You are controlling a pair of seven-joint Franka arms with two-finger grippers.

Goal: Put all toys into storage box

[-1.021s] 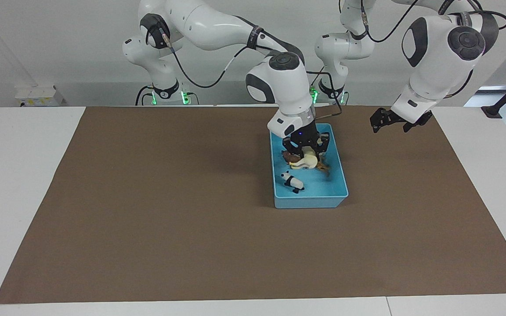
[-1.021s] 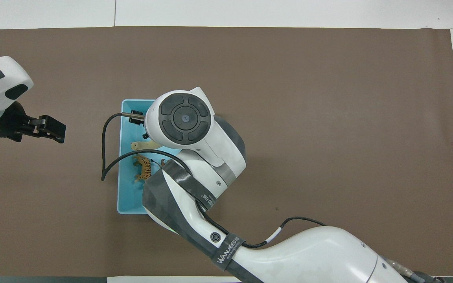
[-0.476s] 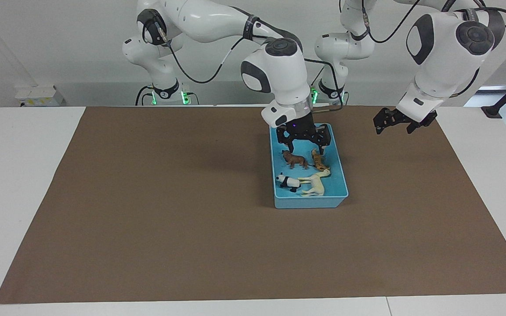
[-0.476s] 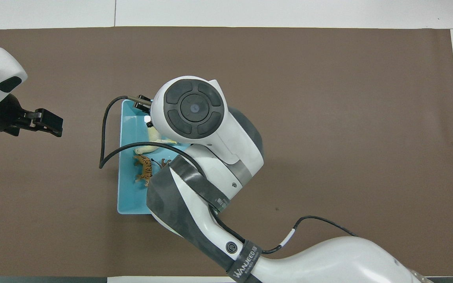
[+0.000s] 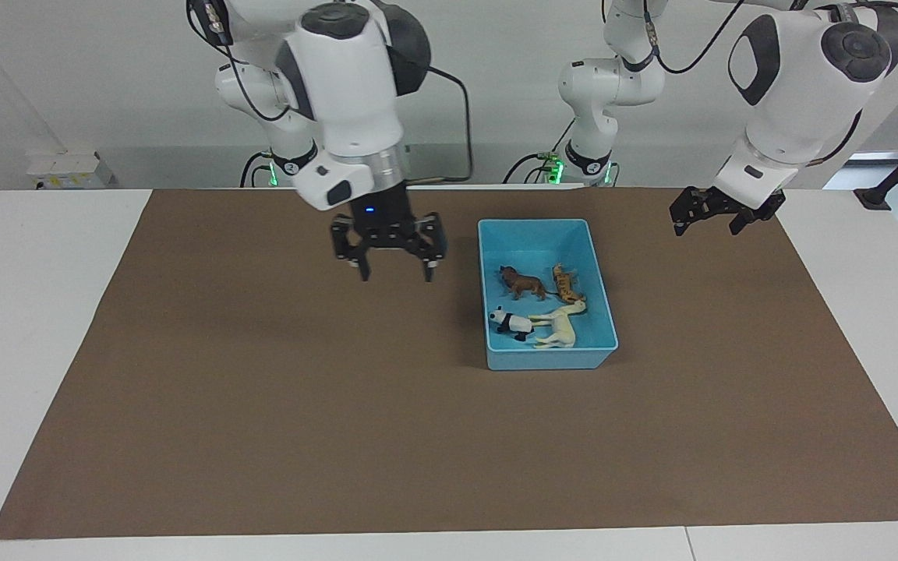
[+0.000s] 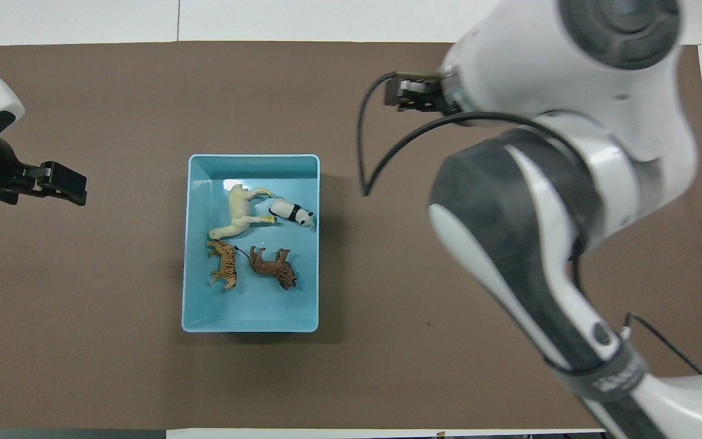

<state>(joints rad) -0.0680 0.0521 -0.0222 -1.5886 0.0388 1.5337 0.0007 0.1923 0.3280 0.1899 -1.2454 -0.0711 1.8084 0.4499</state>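
The light blue storage box [image 5: 546,362] stands on the brown mat and also shows in the overhead view [image 6: 250,329]. All the toys lie in it: the cream-white horse [image 5: 560,326] [image 6: 238,213], the panda [image 5: 513,322] [image 6: 293,213], the brown lion [image 5: 523,284] [image 6: 273,274] and the orange tiger [image 5: 567,284] [image 6: 224,263]. My right gripper [image 5: 390,269] is open and empty, raised over the mat beside the box toward the right arm's end. My left gripper [image 5: 705,226] [image 6: 64,186] is open and empty, raised over the mat toward the left arm's end, and waits.
The brown mat [image 5: 262,389] covers most of the white table [image 5: 44,312]. A small white box [image 5: 63,167] sits at the table's edge near the robots, at the right arm's end. In the overhead view the right arm [image 6: 540,201] covers part of the mat.
My right gripper let go of the horse, which now lies in the box beside the panda. It then rose and swung away toward the right arm's end. The left gripper barely moved.
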